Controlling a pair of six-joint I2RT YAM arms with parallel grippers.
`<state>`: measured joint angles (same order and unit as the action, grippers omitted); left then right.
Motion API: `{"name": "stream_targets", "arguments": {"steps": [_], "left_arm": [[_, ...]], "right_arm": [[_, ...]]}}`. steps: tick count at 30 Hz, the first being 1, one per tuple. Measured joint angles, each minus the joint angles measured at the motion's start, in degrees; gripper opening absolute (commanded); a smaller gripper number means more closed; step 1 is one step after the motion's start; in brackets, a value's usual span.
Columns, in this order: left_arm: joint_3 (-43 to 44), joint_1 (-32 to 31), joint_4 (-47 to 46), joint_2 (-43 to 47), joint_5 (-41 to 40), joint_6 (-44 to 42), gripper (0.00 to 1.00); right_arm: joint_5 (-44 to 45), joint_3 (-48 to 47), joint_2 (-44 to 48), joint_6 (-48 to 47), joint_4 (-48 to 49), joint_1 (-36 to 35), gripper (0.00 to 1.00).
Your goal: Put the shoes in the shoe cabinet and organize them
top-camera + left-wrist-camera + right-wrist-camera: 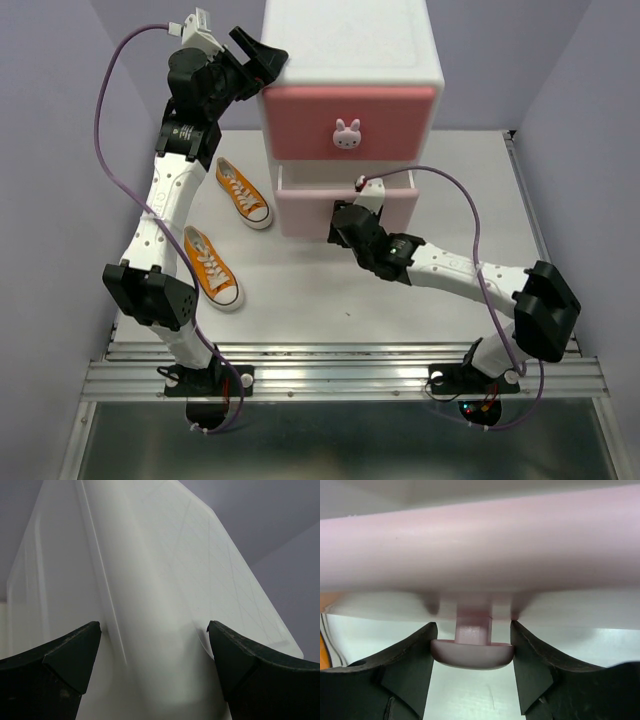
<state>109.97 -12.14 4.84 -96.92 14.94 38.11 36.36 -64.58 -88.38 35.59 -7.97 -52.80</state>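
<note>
Top external: two orange shoes (pixel 243 192) (pixel 211 266), two drawers (pixel 350 110) (pixel 300 207); right hand (pixel 472 626) pinches lower knob (pixel 472 654), left hand (pixel 154 628) spread wide.

2 sneakers (pixel 243 192) (pixel 211 266), 1 cabinet (pixel 350 40), 2 drawers (pixel 300 120) (pixel 310 212), 2 knobs (pixel 347 134) (pixel 471 652).

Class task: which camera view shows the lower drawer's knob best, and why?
Right wrist: the knob sits close-up, clamped in the right hand. In top external that hand hides it; left wrist shows only the cabinet wall.
</note>
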Motion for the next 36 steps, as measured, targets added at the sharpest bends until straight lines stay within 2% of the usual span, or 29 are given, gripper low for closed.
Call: {"name": "stream_targets", "arguments": {"steps": [17, 36], "left_arm": [[-1.64, 0.00, -2.03, 0.39, -0.39, 0.04, 0.98], [-4.94, -0.13, -5.90, 1.18, -1.88, 0.20, 0.98]], "right_arm": [[2.19, 8.98, 13.03, 19.69, -14.67, -14.38, 0.06], [6.23, 15.23, 18.08, 26.62, -16.04, -21.68, 0.08]]}}
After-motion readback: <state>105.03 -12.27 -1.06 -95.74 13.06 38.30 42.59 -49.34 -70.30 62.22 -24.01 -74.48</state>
